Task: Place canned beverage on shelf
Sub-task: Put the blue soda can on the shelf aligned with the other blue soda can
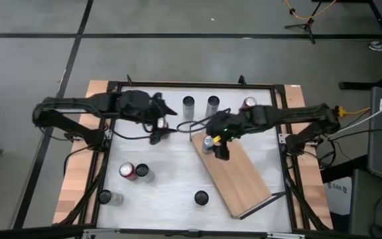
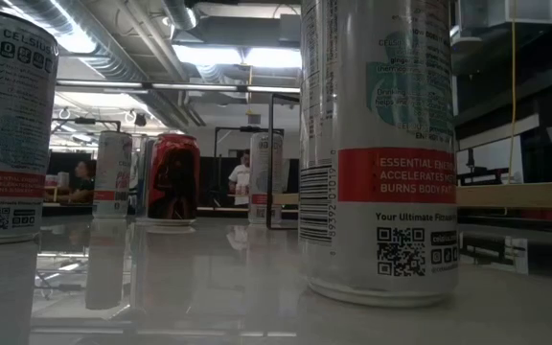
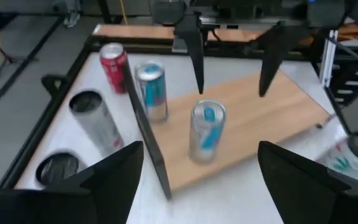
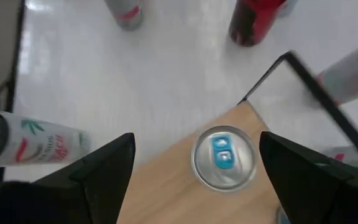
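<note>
Right claw (image 1: 219, 150) hangs open directly above the silver can with a blue tab (image 4: 224, 157), standing upright on the upper-left end of the light-wood shelf board (image 1: 237, 176), centre-right of frame. Left claw (image 1: 158, 126) open too, upper centre over white bench (image 1: 164, 192). Looks like release just done; next probably lift clear; board's long axis runs diagonally to lower right.

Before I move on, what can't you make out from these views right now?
- Low view: the big can up close blocks part of the shelf and the right gripper.
- High view: the right gripper covers only part of the blue-topped can.
- Right wrist view: that can shows only its top, label unseen.
- High view: the left gripper hides what lies beneath it.
</note>
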Robot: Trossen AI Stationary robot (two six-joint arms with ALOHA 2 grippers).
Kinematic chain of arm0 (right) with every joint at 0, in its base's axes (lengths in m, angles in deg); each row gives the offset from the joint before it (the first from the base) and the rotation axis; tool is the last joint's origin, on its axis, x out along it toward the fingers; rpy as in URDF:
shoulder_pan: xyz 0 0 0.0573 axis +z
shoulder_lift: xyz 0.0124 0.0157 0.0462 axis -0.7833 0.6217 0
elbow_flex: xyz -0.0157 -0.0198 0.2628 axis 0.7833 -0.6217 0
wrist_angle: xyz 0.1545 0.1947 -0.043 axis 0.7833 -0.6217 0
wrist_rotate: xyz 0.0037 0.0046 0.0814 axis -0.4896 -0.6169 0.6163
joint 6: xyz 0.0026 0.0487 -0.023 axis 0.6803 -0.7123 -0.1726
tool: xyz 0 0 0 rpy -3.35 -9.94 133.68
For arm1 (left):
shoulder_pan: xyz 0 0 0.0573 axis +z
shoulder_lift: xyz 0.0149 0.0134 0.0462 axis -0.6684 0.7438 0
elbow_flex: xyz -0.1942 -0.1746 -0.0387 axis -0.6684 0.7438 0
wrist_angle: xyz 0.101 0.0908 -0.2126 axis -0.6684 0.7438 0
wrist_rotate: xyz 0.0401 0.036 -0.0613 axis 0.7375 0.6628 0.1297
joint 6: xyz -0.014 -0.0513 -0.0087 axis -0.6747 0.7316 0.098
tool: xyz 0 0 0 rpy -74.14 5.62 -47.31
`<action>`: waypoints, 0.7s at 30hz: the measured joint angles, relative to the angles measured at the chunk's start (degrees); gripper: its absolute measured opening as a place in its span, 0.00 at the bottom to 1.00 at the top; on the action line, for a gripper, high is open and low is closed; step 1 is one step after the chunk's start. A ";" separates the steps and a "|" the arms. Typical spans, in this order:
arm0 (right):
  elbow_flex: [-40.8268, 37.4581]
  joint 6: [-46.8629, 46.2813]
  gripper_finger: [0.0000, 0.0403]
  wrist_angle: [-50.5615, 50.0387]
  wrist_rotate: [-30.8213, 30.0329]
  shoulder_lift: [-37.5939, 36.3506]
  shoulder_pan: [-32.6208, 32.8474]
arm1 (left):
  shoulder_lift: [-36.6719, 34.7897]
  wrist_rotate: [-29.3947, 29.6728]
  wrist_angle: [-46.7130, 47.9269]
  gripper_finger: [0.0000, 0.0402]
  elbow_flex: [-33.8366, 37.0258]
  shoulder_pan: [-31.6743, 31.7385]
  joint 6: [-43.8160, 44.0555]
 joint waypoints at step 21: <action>-0.02 -0.09 0.83 -4.07 -7.12 6.57 0.17 | -8.55 0.49 7.59 0.77 0.01 -2.29 3.91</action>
